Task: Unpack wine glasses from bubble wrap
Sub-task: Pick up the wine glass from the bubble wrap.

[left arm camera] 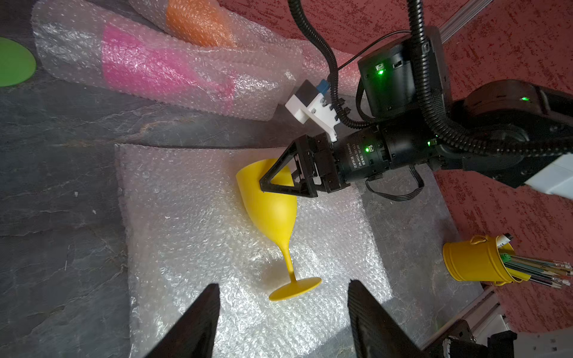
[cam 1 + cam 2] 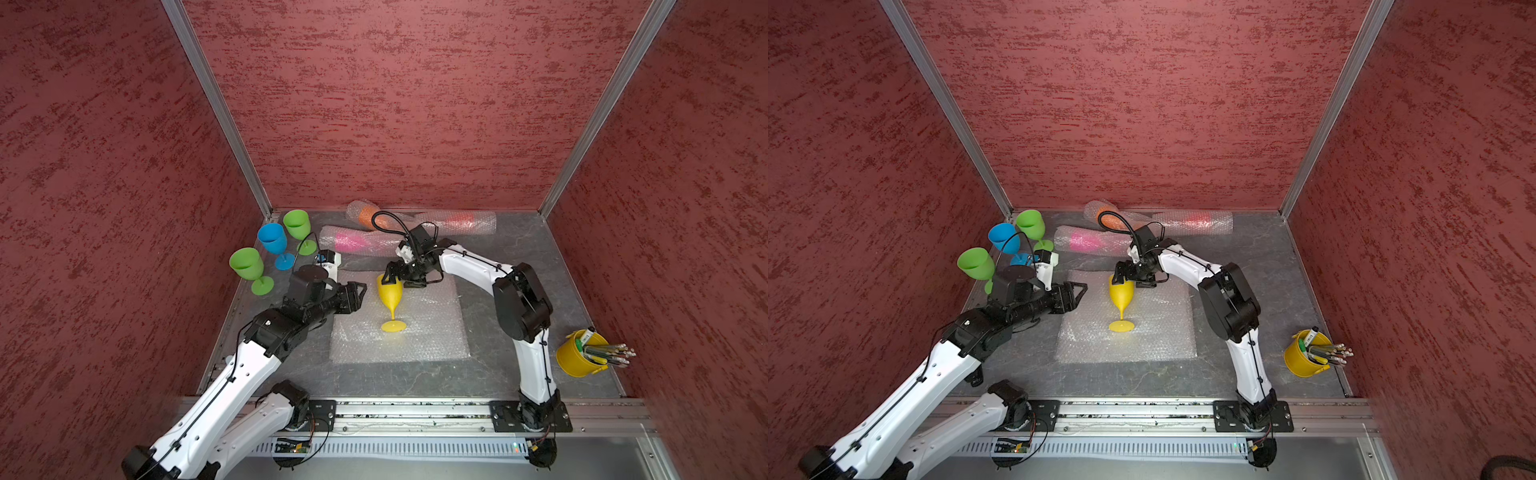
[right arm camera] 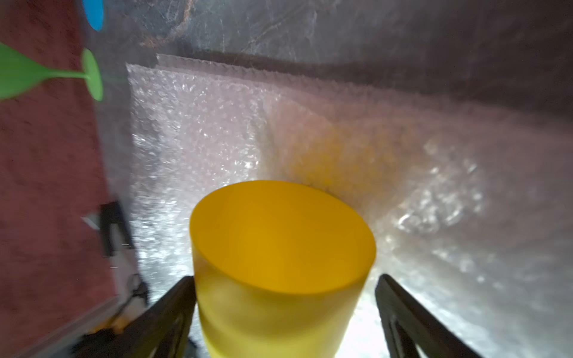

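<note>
Straddling the yellow glass (image 1: 269, 204) lying on its side, right gripper (image 3: 285, 279) gapes wide, gripping nothing; left gripper (image 1: 283, 284) open, empty. Risk: the loose glass may roll on the bubble wrap (image 1: 186, 217) beneath.

Top views evenly bright; right wrist view blurred, bubble wrap (image 3: 418, 217) glaring.

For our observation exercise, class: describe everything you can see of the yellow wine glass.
The yellow wine glass is opaque, matte and plastic-looking, with a deep bowl, thin stem and round foot. It is fully unwrapped and lies on its side on a flat bubble wrap sheet, foot towards the robot's base and mouth towards the back wall. The right gripper straddles the bowl near the rim with its jaws open. Whether they touch it is unclear.
</note>
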